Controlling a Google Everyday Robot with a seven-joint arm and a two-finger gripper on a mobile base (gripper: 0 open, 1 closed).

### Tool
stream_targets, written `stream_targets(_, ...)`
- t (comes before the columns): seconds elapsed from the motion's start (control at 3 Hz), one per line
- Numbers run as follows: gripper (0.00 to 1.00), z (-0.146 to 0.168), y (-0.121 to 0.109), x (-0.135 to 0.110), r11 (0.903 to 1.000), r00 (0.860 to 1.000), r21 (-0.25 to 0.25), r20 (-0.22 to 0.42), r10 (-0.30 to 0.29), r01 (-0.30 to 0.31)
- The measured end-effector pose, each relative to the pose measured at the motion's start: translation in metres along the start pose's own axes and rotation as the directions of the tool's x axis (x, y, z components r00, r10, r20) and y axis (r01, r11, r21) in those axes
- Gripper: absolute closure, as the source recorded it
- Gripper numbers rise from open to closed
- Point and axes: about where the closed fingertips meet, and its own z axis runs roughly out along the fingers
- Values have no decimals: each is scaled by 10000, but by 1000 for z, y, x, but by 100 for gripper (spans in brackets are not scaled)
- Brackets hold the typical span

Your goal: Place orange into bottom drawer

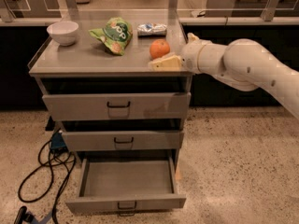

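Your gripper [165, 63] sits just beside the orange [160, 48] — fully open — so centre it squarely on the orange before squeezing.

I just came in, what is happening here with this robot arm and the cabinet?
A white robot arm reaches in from the right. Its gripper is at the front right edge of the cabinet top, right beside the orange. The orange rests on the top and is not lifted. The bottom drawer stands pulled open, and the orange is not in it yet. A white bowl, a green snack bag and a silver packet also lie on the top.
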Motion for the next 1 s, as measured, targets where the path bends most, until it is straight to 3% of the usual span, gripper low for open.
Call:
stream_targets(0.33,0,25,-5,-5,9990,9999,440,96,114,-118)
stream_targets(0.67,0,22,-3,-6,9993,9999,362,125,74,-78)
stream_targets(1.0,0,35,-21,1,9958,9995,875,169,264,-278)
